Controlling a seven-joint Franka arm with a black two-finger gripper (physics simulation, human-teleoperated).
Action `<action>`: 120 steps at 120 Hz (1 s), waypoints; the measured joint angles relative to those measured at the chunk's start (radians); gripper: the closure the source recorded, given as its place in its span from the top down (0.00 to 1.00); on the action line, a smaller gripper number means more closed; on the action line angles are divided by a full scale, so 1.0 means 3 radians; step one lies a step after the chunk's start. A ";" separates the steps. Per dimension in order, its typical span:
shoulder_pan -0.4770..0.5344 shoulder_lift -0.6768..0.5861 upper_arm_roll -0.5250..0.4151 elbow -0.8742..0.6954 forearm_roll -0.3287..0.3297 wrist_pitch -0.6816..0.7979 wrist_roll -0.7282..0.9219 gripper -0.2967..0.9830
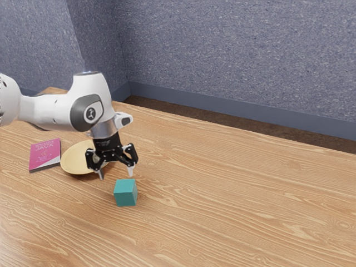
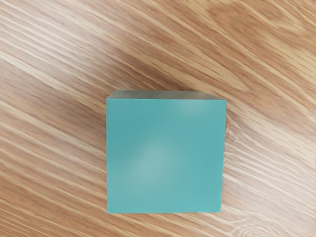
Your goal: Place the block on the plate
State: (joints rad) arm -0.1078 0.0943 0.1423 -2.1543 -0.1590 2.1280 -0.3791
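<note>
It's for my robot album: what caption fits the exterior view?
Open gripper hovers above a teal block, a yellow plate and pink book sharing the wooden table.

A pink book (image 1: 44,154) lies flat on the wood-grain table (image 1: 239,211), near blue-gray walls (image 1: 233,55).

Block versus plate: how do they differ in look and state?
The block is a teal cube; the plate is round, shallow and pale yellow. The hand partly hides the plate in the exterior view, while the block is in plain sight. Both rest on the wooden table.
</note>
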 joint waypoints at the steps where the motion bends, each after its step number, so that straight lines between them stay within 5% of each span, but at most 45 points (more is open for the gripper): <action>1: -0.0002 0.0003 0.0000 -0.0001 -0.0003 0.0006 -0.0006 0.77; 97: -0.0050 0.0506 0.0011 -0.0028 -0.0010 0.0530 -0.0176 0.77; 120: -0.0060 0.0579 0.0011 0.0016 0.0004 0.0579 -0.0142 0.70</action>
State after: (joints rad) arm -0.1257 0.2679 0.1457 -2.1496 -0.1577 2.3016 -0.4217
